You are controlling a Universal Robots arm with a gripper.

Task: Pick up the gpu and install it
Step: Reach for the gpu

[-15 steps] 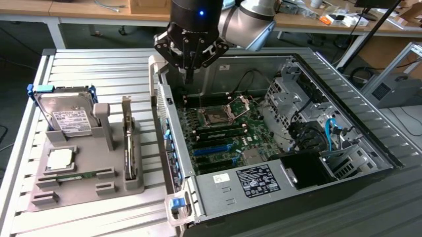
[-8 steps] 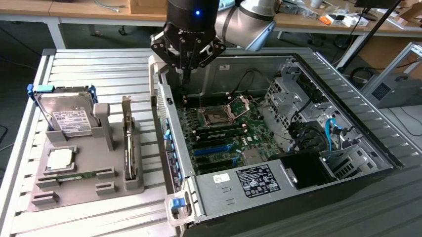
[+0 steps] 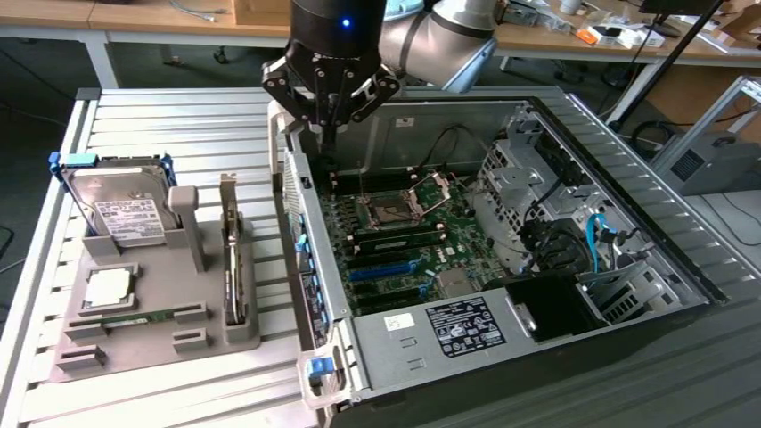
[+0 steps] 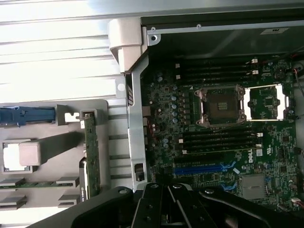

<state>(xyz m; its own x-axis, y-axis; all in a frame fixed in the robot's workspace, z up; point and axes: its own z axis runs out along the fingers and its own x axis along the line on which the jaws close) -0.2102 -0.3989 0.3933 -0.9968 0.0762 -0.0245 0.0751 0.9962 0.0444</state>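
The open computer case [image 3: 416, 134] takes up most of the exterior view, lying on its side with the motherboard [image 3: 398, 232] exposed. Toward the exterior view's left sits the grey holder tray [image 3: 131, 343]. It carries the hard drive [image 3: 119, 209] and the gpu [image 3: 234, 267], which stands on edge in its own slot, untouched and well apart from the gripper [image 3: 327, 125]. I have the gripper hanging over the case's far left corner with its 2 fingers pinched together on nothing. As I judge it, the step in hand is the reach for the card. To do that well I want the fingers spread before descending, lined up across the card's thin top edge, then a straight lift so it doesn't bind in the slot. The exterior view gives me the arm's height and the card's tall face. The wrist view gives me the card edge-on from above, plus the CPU socket [image 4: 221, 105] and the blue expansion slot [image 4: 199, 168].
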